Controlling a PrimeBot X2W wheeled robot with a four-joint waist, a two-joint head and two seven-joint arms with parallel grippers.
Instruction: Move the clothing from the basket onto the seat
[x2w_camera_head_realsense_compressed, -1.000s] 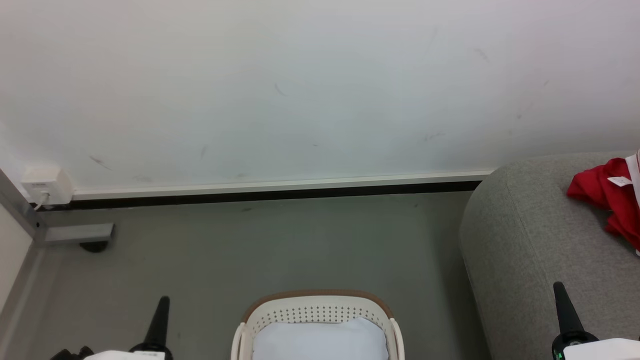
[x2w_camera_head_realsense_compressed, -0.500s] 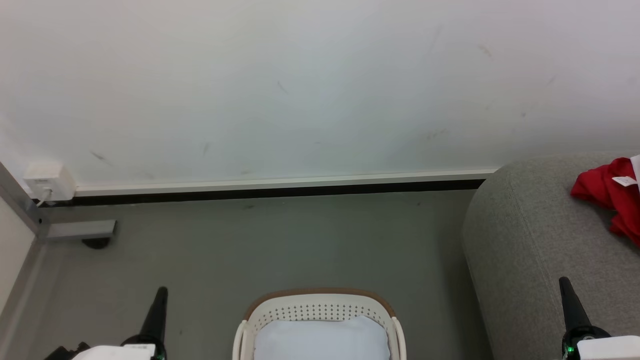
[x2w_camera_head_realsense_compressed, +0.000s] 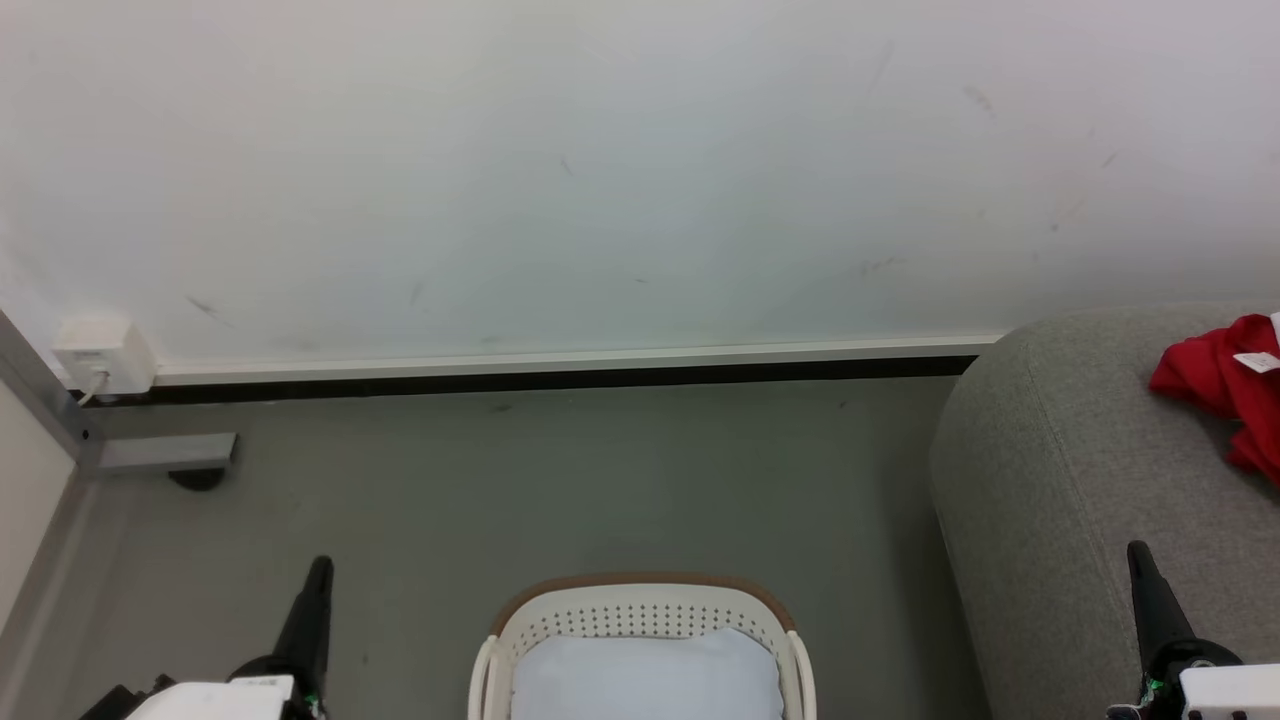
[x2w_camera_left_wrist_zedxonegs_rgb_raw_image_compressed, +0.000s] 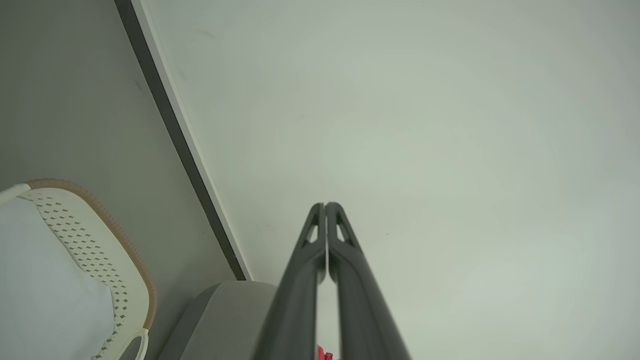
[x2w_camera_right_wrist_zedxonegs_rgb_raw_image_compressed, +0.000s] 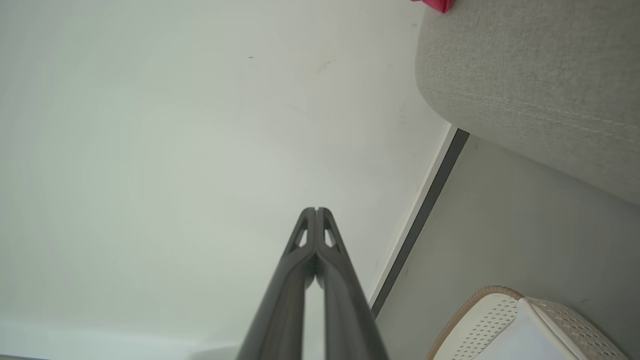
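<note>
Red clothing (x2w_camera_head_realsense_compressed: 1215, 385), its white label (x2w_camera_head_realsense_compressed: 1258, 362) too small to read, lies on the seat (x2w_camera_head_realsense_compressed: 1060, 470); left tool (x2w_camera_left_wrist_zedxonegs_rgb_raw_image_compressed: 326, 206) and right tool (x2w_camera_right_wrist_zedxonegs_rgb_raw_image_compressed: 316, 210) are closed, empty.

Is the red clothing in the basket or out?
Out: red clothing lies crumpled on the grey seat; the basket visibly holds a pale pad.

Grey floor (x2w_camera_head_realsense_compressed: 560, 480) spreads across the middle of the frame, and the white basket (x2w_camera_head_realsense_compressed: 640, 598) sits on it at bottom centre, a pale pad (x2w_camera_head_realsense_compressed: 645, 680) inside. At right the grey seat (x2w_camera_head_realsense_compressed: 1050, 480) stands on it too, red clothing (x2w_camera_head_realsense_compressed: 1215, 378) lying on top at the far right edge.
</note>
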